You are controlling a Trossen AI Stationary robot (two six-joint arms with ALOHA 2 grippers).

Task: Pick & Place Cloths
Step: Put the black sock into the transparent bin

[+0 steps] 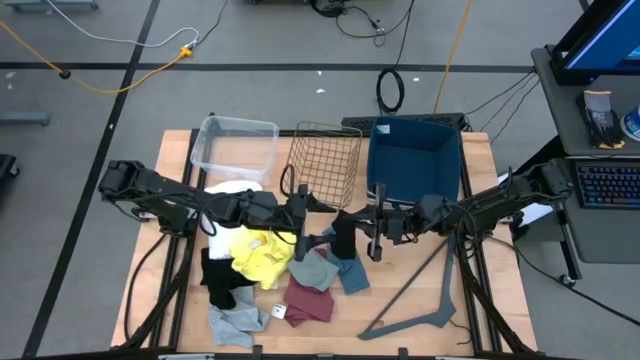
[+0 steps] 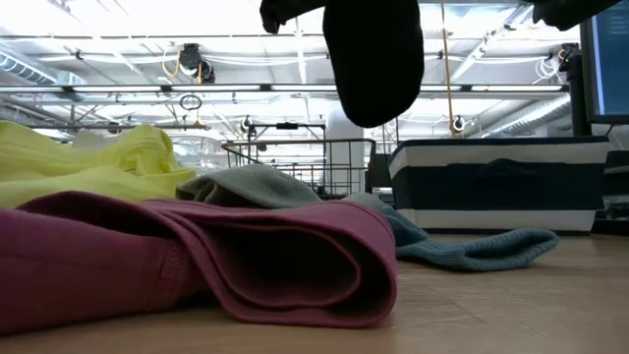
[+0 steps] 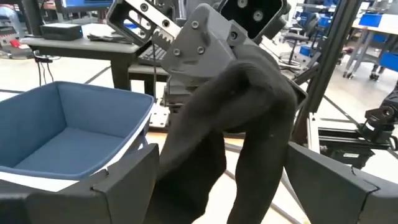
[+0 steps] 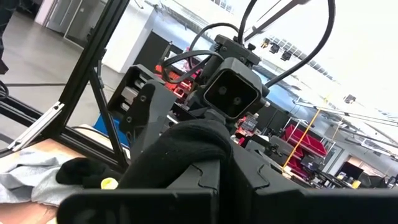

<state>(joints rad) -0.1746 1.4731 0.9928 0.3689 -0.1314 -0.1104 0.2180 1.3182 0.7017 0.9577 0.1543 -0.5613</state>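
Bright overhead strip lights, glare in low view; near maroon cloth [image 2: 197,261] blurred

A soft, matt black cloth [image 3: 249,124] hangs from the right gripper [image 1: 374,238] above the smooth wooden desk [image 1: 400,300].

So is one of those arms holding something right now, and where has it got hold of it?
Yes: the right gripper is shut on the black cloth, pinching its upper bunched part; the rest hangs free above the table. The left gripper holds nothing.

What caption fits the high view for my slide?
Right gripper holds a black cloth in mid-air before the open left gripper.
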